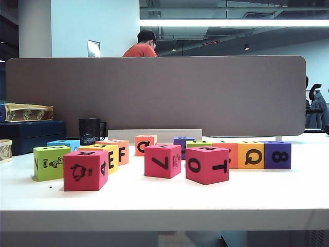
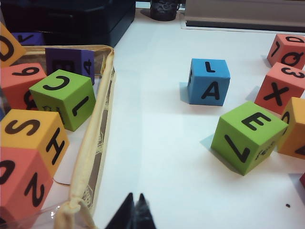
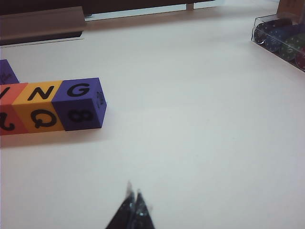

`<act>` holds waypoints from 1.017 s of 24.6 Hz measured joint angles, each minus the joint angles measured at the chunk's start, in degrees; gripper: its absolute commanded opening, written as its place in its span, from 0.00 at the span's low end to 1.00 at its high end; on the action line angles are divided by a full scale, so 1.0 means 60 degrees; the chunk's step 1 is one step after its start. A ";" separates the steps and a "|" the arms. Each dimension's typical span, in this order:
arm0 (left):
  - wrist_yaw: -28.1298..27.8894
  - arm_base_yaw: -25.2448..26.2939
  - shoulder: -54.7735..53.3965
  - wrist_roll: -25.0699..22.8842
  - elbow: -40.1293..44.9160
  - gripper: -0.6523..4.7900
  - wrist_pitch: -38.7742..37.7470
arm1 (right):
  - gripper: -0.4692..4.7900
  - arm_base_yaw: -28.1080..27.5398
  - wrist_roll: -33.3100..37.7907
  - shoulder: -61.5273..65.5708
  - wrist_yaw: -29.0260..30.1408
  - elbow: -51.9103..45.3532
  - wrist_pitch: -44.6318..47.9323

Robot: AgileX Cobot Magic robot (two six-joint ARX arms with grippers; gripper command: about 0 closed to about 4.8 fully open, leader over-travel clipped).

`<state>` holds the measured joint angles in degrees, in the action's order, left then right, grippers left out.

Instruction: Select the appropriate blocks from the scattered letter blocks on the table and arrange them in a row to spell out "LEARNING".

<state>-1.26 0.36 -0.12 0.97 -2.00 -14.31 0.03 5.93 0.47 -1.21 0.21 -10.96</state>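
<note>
Letter blocks lie scattered over the white table (image 1: pixel 154 206). At the right a row ends in a yellow block (image 3: pixel 40 107) with N on top and a purple block (image 3: pixel 78 104) with G on top, touching side by side. Near the left arm sit a blue A block (image 2: pixel 208 82) and a tilted green block (image 2: pixel 249 136) showing E and L. My left gripper (image 2: pixel 135 196) hovers shut over bare table beside a tray, holding nothing. My right gripper (image 3: pixel 133 187) is shut and empty, well short of the G block. Neither arm shows in the exterior view.
A cream-rimmed tray (image 2: pixel 102 124) holds several spare blocks, among them a green C (image 2: pixel 63 98) and a yellow S (image 2: pixel 33 136). A black mug (image 1: pixel 90 130) stands before the grey-brown partition (image 1: pixel 154 95). A clear box of chips (image 3: pixel 281 38) lies far right.
</note>
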 measured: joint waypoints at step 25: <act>0.0036 0.0000 0.0000 0.0022 0.0000 0.11 -0.0004 | 0.08 0.0062 0.1078 0.0000 0.2707 0.0404 0.0641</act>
<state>-1.04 0.36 -0.12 1.10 -2.00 -14.33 0.40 12.40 0.47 15.03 2.63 -7.11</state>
